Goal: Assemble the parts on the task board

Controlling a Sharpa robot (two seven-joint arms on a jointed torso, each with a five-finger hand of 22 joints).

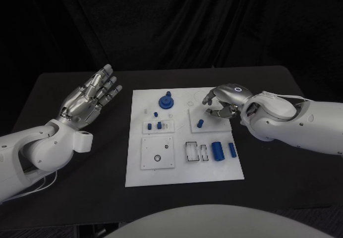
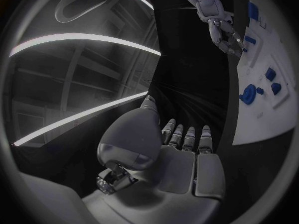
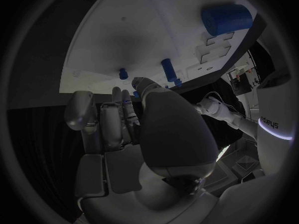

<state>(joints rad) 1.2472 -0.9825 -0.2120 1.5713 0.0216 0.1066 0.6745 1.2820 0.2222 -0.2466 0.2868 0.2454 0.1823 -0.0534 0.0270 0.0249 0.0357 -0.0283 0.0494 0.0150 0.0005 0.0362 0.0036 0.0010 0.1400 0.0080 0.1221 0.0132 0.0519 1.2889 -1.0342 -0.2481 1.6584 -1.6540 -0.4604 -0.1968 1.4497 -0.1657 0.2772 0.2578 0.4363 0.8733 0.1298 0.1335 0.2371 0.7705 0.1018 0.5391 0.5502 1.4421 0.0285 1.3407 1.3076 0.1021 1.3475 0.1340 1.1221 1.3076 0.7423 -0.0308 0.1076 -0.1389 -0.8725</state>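
Head view: right hand [image 1: 223, 102] curls over board [image 1: 184, 171], grip contents unclear, likely reaching a peg [image 1: 200, 123]; left hand [image 1: 91, 96] spread wide, parked aside.

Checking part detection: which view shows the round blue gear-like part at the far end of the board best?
The head view: the round blue part sits unobstructed on the task board, seen from above with its whole outline. The left wrist view shows it small and distorted near the circle's rim. In the right wrist view I cannot pick it out with confidence.
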